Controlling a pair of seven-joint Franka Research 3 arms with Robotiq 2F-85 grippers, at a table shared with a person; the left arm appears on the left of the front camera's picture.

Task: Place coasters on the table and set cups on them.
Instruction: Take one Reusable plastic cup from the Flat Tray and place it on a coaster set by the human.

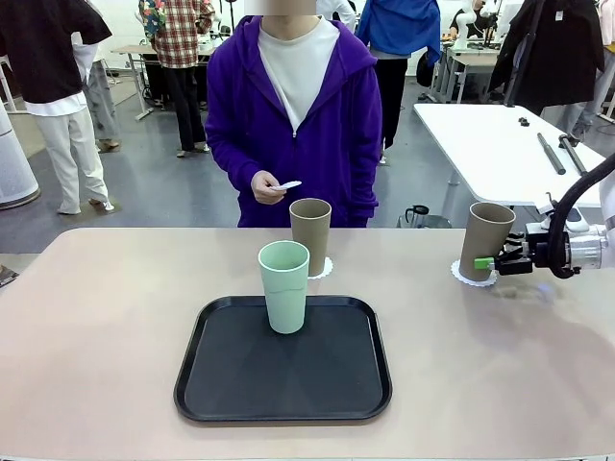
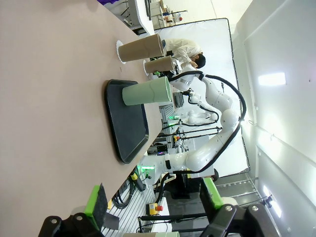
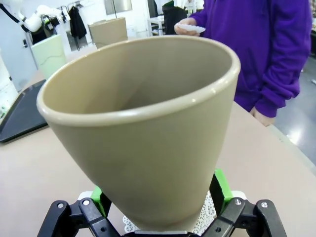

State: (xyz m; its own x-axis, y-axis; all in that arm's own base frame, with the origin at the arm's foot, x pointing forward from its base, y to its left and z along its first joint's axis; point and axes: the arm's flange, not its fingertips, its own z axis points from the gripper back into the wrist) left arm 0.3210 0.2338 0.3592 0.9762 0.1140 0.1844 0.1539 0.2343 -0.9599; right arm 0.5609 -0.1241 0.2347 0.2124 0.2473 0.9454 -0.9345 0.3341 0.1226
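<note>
Both sets of jaws apart, one tan cup (image 1: 485, 235) straddled

My right end effector (image 1: 487, 261) flanks that cup's base, pads spread. The cup stands on a coaster (image 1: 469, 279) on the worktop (image 1: 96, 327). Well to its left, a second tan cup (image 1: 309, 235) stands on a second coaster (image 1: 325, 269), and the mint cup (image 1: 283, 286) on the tray (image 1: 336, 384). My left end effector (image 2: 153, 197) hangs spread, empty.

No text, label, brand, number or sign can be read in any view. The mint green cup (image 1: 284, 286), the black tray (image 1: 283, 389) and the bench (image 1: 96, 327) are seen with plain, unmarked surfaces.
</note>
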